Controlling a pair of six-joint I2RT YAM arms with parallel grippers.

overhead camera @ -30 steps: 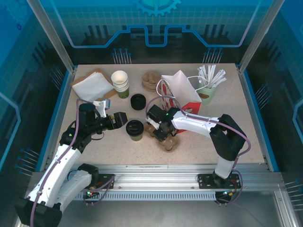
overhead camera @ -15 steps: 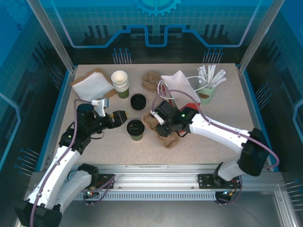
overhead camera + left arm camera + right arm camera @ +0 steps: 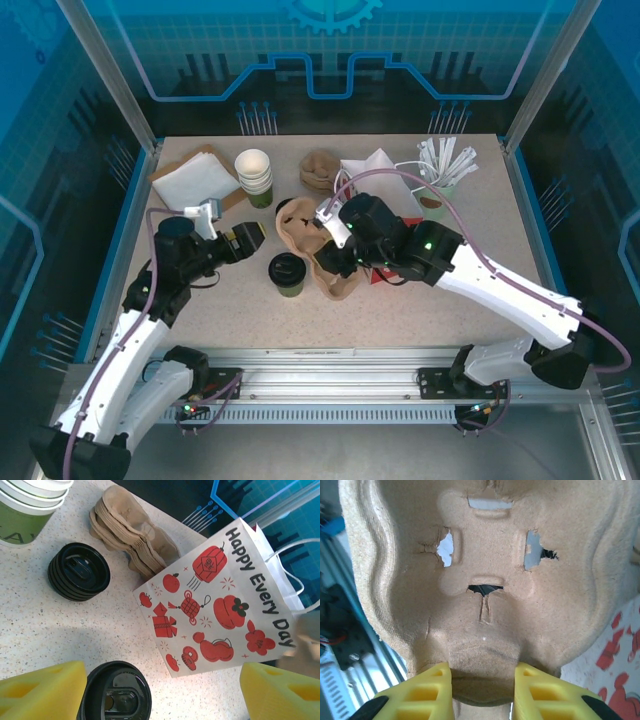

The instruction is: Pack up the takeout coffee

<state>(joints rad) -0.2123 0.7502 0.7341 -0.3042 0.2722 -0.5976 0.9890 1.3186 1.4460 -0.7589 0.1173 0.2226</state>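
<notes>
Near the tabletop [image 3: 430, 305] middle, the right claw [image 3: 482, 690] grips narrowly a brown pulp carrier [image 3: 485, 580]; the left claw [image 3: 250, 237] stands wide and empty, near the takeout coffee [image 3: 286, 272].

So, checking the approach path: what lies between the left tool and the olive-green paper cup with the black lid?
Nothing but bare speckled tabletop separates the left tool from the lidded olive-green paper cup, as the top view shows.
</notes>
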